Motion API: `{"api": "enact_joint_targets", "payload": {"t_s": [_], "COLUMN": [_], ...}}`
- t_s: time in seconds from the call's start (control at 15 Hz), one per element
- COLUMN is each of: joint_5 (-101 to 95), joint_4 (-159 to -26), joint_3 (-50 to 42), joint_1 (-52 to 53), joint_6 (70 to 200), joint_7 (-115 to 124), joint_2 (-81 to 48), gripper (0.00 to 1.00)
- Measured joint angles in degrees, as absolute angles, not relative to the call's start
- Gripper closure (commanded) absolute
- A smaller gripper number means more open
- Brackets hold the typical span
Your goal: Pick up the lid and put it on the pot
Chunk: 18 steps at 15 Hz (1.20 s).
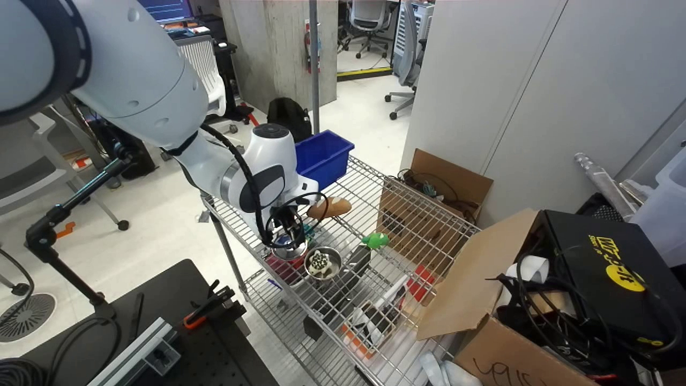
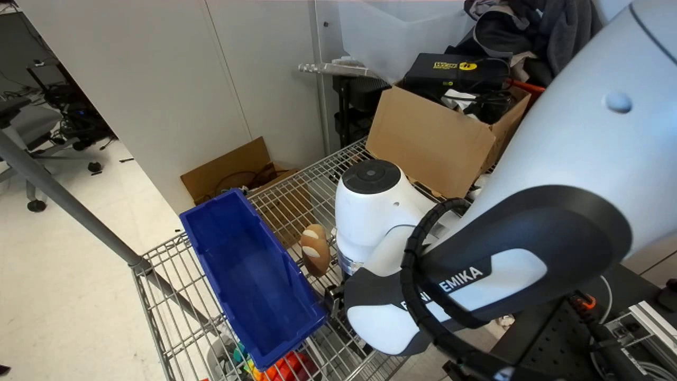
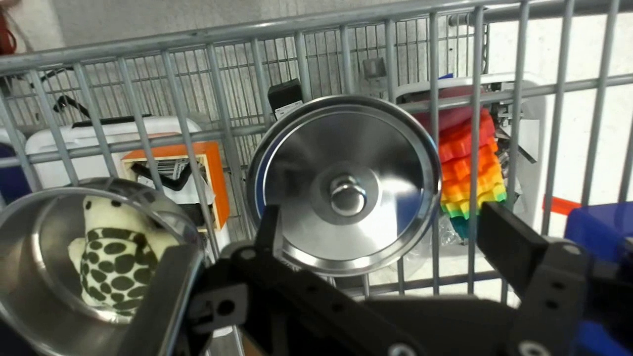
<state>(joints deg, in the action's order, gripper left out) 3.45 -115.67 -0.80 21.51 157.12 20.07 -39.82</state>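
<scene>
The round shiny metal lid (image 3: 306, 217) lies knob up on the wire rack, with its knob (image 3: 348, 195) near its middle. The lid (image 1: 289, 251) also shows in an exterior view, under the gripper. The metal pot (image 3: 24, 277) stands beside the lid, open, with a spotted plush toy (image 3: 118, 262) inside; the pot (image 1: 336, 262) also shows in an exterior view. My gripper (image 3: 380, 210) is open and empty above the lid, its fingers wide apart; the left finger overlaps the lid's edge in the wrist view. The arm hides lid and pot in an exterior view.
A blue bin (image 1: 324, 158) stands on the wire rack (image 1: 396, 201) near the arm. A bread loaf (image 2: 315, 250) lies beside the bin, and a green toy (image 1: 375, 240) lies past the pot. An open cardboard box (image 1: 477, 273) stands at the rack's end.
</scene>
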Motion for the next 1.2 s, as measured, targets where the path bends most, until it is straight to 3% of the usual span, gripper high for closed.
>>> {"api": "enact_joint_targets", "payload": {"t_s": [0.07,0.2,0.8,1.2], "joint_5": [3.33,3.14,2.72,2.72], "joint_4": [-115.46,-115.07,-112.77,-111.57], "joint_3": [-1.14,-1.64,-2.53,-2.51], "joint_1": [21.81,22.29,23.22,23.21], "joint_6": [157.0,156.81,155.78,153.43], "joint_7": [20.43,20.98,22.61,23.85], "joint_2": [-40.11,-40.73,-42.31,-41.99], "gripper": [0.28,0.33,0.99,0.95]}}
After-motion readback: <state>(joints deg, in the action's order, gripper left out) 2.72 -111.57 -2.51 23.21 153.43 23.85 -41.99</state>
